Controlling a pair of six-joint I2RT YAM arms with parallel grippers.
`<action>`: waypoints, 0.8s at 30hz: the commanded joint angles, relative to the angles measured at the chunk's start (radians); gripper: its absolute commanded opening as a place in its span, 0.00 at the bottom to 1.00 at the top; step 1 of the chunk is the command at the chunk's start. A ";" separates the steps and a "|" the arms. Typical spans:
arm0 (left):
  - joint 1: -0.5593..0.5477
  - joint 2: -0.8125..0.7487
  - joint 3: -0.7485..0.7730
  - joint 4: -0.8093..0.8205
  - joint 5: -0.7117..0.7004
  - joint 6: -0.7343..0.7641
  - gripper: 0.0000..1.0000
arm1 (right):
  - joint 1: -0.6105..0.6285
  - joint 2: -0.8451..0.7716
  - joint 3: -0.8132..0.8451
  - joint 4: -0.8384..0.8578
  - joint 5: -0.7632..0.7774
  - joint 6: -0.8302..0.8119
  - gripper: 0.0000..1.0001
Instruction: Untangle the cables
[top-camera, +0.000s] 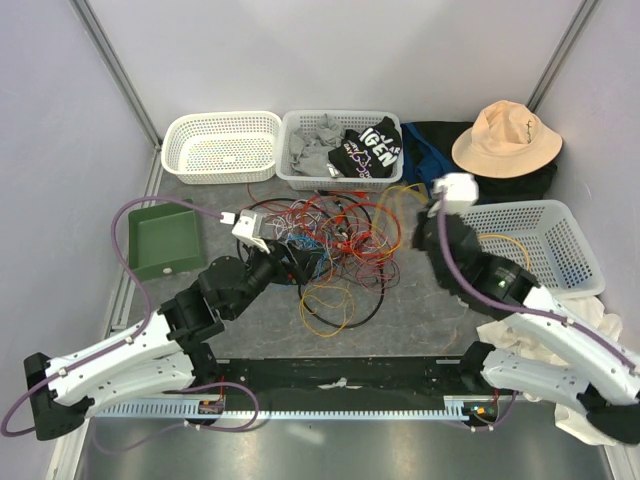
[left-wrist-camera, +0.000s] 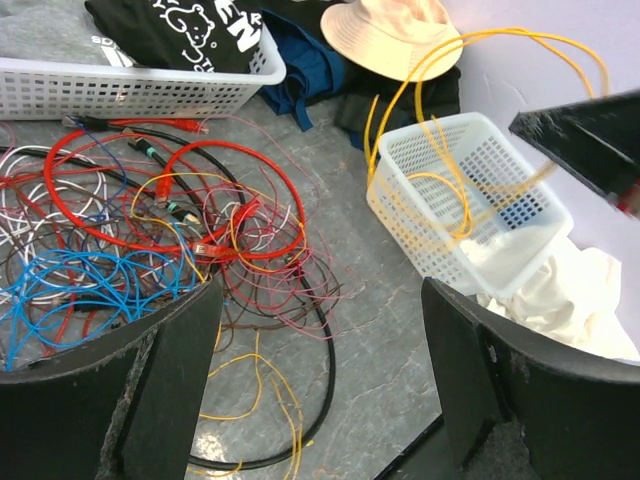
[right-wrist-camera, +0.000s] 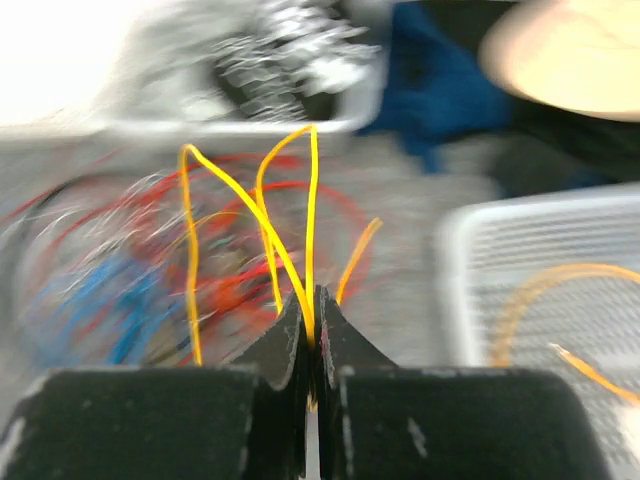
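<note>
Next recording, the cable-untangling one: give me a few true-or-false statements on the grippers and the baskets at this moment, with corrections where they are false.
1. The right gripper is shut on a yellow cable. True.
2. The left gripper is clamped on the blue cable. False: its jaws stand open and empty near the tangle, where the blue cable lies.
3. The far-left white basket is full of clothes. False: it looks empty; the clothes are in the neighbouring basket.
4. A tan hat rests on dark fabric at the far right. True.
</note>
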 joint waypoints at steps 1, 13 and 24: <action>-0.002 -0.034 -0.034 0.021 0.019 -0.090 0.87 | -0.376 -0.128 -0.076 -0.019 -0.025 0.076 0.00; -0.002 -0.109 -0.146 -0.017 0.069 -0.196 0.86 | -0.865 -0.192 -0.350 0.124 -0.043 0.280 0.25; -0.004 -0.143 -0.169 -0.030 0.037 -0.173 0.87 | -0.792 -0.144 -0.361 0.278 -0.475 0.250 0.88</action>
